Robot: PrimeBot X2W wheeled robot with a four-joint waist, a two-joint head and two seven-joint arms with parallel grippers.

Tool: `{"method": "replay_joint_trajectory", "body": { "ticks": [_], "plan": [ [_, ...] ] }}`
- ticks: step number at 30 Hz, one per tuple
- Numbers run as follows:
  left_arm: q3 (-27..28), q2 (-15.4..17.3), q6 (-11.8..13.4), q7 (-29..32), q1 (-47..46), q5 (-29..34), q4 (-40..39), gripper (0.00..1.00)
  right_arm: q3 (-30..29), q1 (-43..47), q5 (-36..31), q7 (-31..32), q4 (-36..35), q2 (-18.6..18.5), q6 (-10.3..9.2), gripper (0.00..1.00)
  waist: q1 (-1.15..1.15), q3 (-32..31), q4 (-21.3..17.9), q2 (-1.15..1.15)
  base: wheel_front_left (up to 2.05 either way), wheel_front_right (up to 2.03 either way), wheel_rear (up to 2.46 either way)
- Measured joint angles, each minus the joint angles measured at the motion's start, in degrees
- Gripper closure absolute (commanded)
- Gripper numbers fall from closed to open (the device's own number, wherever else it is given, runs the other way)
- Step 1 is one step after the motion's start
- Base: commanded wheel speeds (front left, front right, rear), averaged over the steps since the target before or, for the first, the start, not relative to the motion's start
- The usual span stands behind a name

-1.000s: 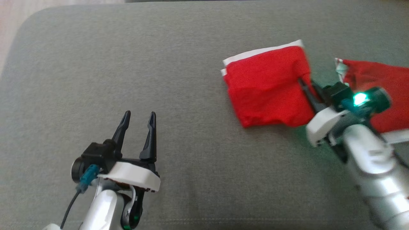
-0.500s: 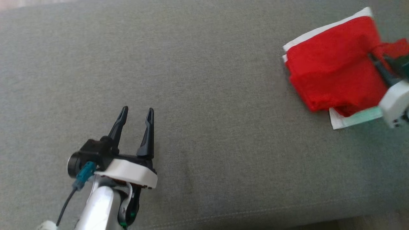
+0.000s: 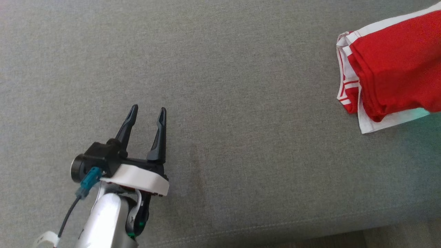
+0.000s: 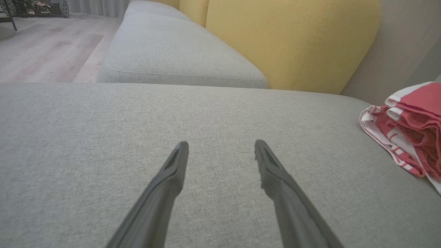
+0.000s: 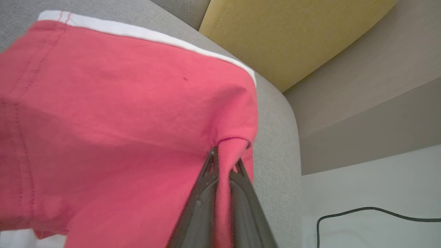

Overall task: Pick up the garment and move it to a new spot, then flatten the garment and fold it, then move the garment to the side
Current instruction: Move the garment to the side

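Note:
The garment is red cloth with white trim, folded into a bundle at the right edge of the head view, resting on the grey sofa cushion. The left wrist view shows the garment at its right edge. In the right wrist view my right gripper is shut on a pinched fold of the red garment, near the cushion's end. My left gripper hovers open over bare cushion at the lower left, far from the cloth; its fingers hold nothing.
A yellow backrest rises behind the cushion, and a second grey cushion lies beyond it. Wooden floor shows past that. Beside the cushion's end are a pale floor and a dark cable.
The garment has moved toward the right edge of the head view, with the right gripper now past that edge. The view has also shifted. The left gripper stays open but has moved a little.

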Motion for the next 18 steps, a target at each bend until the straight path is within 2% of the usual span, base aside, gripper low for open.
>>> {"method": "replay_joint_trajectory", "body": {
  "ticks": [9,10,11,18],
  "plan": [
    [1.42,-0.01,-0.48,0.0,-0.8,0.11,0.02,0.0,-4.69,2.58,-0.98,3.27,-1.83,2.48,0.0,1.0,0.0,0.85,0.21,0.0,0.0,0.0,0.0],
    [1.46,-0.01,-0.49,0.0,-0.79,0.16,0.02,0.0,-5.34,2.88,-0.98,3.8,-2.01,2.86,0.0,0.73,0.0,0.93,0.16,0.0,0.0,0.0,0.0],
    [1.47,-0.01,-0.51,0.0,-0.8,0.27,0.09,0.0,-6.79,3.37,-1.19,4.34,-2.11,3.57,0.0,0.0,0.0,1.09,0.05,0.0,0.0,0.0,0.0],
    [1.57,-0.01,-0.93,0.0,-1.04,0.59,0.73,0.0,-11.5,4.32,-3.32,5.12,-3.96,6.17,0.0,0.0,0.0,1.12,-0.25,0.0,0.0,0.0,0.0]
  ]
}}
